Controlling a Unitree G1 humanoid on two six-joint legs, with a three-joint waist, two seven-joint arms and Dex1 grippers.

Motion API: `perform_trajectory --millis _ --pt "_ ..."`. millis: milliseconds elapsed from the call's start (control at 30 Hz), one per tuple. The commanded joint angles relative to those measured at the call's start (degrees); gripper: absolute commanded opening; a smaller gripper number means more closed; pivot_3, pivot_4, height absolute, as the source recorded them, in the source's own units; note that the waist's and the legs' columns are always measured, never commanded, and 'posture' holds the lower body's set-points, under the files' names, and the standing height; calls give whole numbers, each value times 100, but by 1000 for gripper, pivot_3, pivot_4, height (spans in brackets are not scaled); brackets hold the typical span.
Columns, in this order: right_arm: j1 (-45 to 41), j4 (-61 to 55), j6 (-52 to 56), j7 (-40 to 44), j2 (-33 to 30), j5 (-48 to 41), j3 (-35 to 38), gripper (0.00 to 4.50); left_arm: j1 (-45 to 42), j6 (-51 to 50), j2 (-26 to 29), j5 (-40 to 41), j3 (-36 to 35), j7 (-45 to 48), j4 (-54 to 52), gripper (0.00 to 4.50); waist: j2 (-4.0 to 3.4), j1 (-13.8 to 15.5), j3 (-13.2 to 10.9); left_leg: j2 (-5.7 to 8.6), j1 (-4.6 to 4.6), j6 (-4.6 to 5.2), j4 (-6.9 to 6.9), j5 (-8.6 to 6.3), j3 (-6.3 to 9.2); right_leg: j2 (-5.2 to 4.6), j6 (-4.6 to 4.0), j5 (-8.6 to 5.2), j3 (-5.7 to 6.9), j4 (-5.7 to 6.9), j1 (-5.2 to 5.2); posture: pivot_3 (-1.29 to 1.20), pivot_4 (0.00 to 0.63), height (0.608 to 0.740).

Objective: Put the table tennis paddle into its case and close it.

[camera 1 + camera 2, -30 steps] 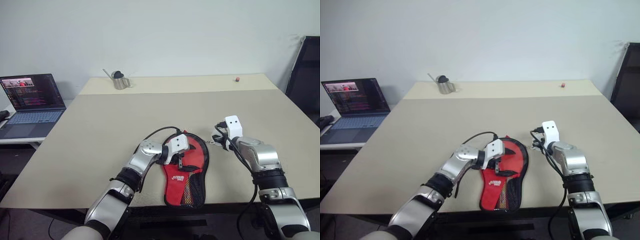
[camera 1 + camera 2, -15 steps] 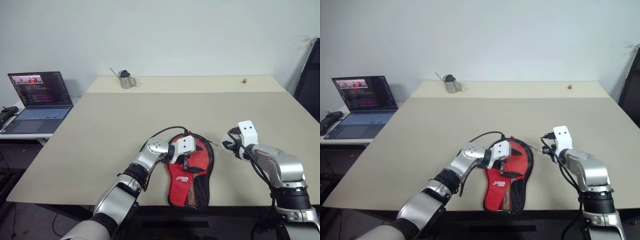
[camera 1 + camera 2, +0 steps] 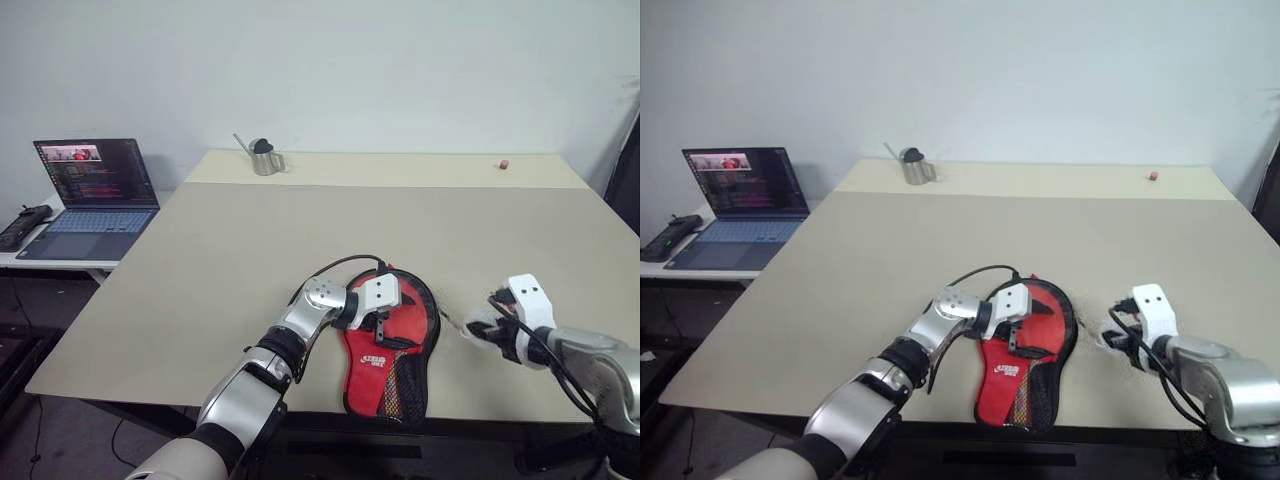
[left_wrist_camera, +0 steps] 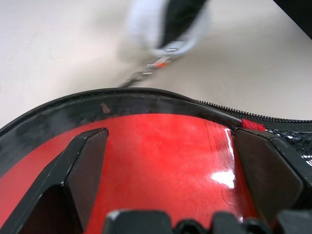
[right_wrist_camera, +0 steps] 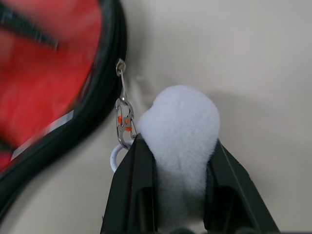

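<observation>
Right gripper [image 5: 175, 161] pulled back from the case [image 3: 392, 340], clamped on a white fluffy ball [image 5: 181, 126] clipped to the zip, left gripper [image 3: 383, 332] spread wide over the case, table tennis paddle [image 4: 161, 161] seen inside.

Laptop [image 3: 95, 190] on side desk, metal pitcher [image 3: 264, 158] & sm red obj [image 3: 503, 164] at table's [image 3: 250, 250] far edge

You can't tell whether the table tennis paddle [image 4: 161, 146] lies inside the case [image 3: 392, 340]; its handle stays hidden.
</observation>
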State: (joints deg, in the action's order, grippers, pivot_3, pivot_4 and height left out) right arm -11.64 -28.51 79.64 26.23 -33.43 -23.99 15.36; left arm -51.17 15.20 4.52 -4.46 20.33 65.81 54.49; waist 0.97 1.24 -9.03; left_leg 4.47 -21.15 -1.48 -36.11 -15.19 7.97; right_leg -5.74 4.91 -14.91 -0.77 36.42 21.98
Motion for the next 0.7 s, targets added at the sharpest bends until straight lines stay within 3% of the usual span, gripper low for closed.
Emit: perform_trajectory --millis 33,433,700 --pt "333 -583 314 338 -287 -416 400 676 463 -200 2 -363 319 131 467 4500 -1 2 3 0 0 1 0 -1 1 0 0 0 2 -3 -2 0 150 740" --pt "1829 -1971 837 1508 -934 -2039 1576 673 374 -194 -131 -413 304 62 608 4500 7 75 19 15 21 30 -9 -50 18 -18 35 -22 25 -55 -65 0 150 740" --pt "2457 -2291 637 1161 -621 -2292 1651 671 241 -126 -298 -471 310 12 789 4500 17 176 20 72 19 40 -20 -62 20 -62 68 -46 24 -55 -71 0 150 740"
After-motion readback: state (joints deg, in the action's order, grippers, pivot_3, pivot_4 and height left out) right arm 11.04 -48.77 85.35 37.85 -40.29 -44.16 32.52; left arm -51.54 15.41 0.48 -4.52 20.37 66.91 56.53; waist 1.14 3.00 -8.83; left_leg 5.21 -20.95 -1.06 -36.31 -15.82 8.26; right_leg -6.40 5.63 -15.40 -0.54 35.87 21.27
